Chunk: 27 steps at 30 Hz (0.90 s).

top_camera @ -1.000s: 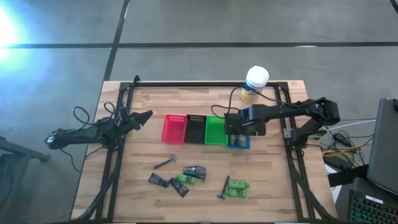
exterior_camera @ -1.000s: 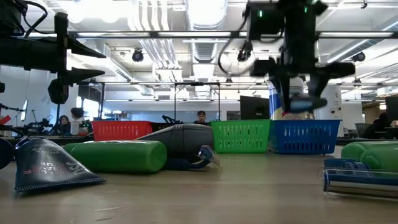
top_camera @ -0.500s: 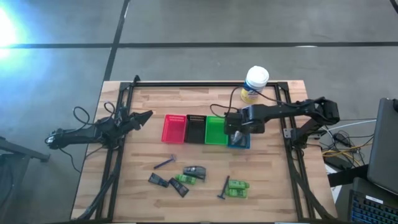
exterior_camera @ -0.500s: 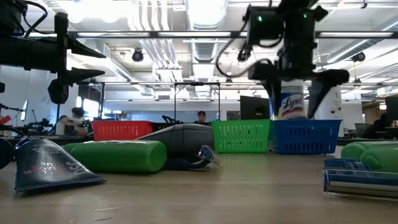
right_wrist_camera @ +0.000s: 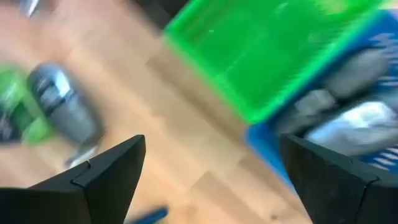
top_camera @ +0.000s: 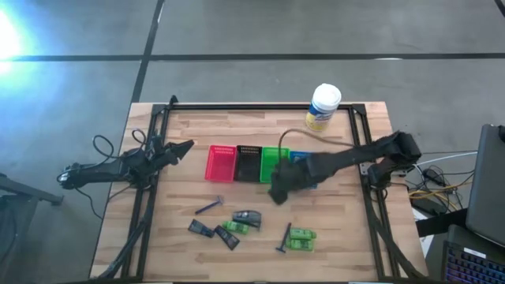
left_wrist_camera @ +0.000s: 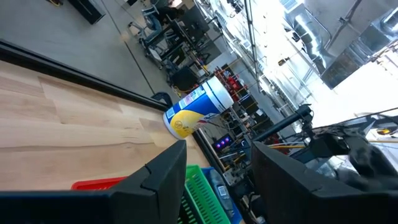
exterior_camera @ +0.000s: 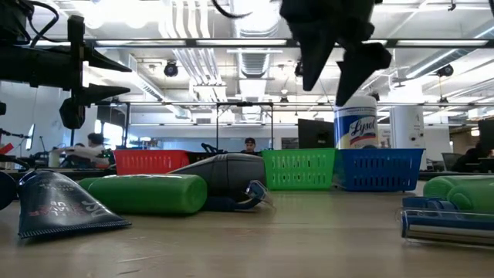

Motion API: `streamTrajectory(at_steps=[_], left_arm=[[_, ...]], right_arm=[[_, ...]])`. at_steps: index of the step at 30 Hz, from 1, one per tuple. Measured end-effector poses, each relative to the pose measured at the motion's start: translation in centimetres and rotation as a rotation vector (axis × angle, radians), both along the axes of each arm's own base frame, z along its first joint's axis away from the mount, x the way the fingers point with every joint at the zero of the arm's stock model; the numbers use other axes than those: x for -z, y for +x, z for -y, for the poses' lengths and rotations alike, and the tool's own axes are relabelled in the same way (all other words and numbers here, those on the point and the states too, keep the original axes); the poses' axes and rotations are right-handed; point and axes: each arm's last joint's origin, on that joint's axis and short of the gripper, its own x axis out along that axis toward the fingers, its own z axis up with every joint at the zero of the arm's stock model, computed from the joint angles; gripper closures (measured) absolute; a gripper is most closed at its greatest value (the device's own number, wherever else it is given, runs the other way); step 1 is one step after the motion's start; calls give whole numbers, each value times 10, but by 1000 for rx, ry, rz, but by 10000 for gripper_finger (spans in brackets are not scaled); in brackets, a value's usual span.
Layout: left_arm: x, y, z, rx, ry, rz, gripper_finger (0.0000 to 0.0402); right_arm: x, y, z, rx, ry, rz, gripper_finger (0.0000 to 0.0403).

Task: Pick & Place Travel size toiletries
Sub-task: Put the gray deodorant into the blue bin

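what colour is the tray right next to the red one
Black, between the red tray and green tray; high view shows it best.

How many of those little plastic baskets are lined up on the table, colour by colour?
red basket: 1
black basket: 1
green basket: 1
blue basket: 1
Total: 4
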Motion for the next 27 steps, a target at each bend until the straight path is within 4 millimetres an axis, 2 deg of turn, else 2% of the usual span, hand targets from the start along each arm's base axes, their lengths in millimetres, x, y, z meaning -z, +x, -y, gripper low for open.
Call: streamTrajectory(at_steps=[3,6,10,12,15,18,24,27], left_arm=[[0,0,0,-1,-4,5,217],[0,0,0,0,-23,18,217],[-1,1,2,91,-201,135,217],[0,3,4,152,-223,125,217],[-1,6,9,337,-175,59,217],[-10,9,14,486,-111,8,217],[-33,22,23,604,213,-162,217],[-37,36,28,643,272,-266,217]], right_arm=[[6,13,-18,-56,3,-24,37],[10,21,-25,-47,2,-51,37],[12,30,-33,-66,25,-37,38],[11,34,-42,-95,40,-13,41],[12,36,-54,-138,37,-19,49],[15,34,-63,-155,26,-69,58],[15,12,-64,-66,7,-191,73],[9,0,-62,-37,-10,-193,79]])
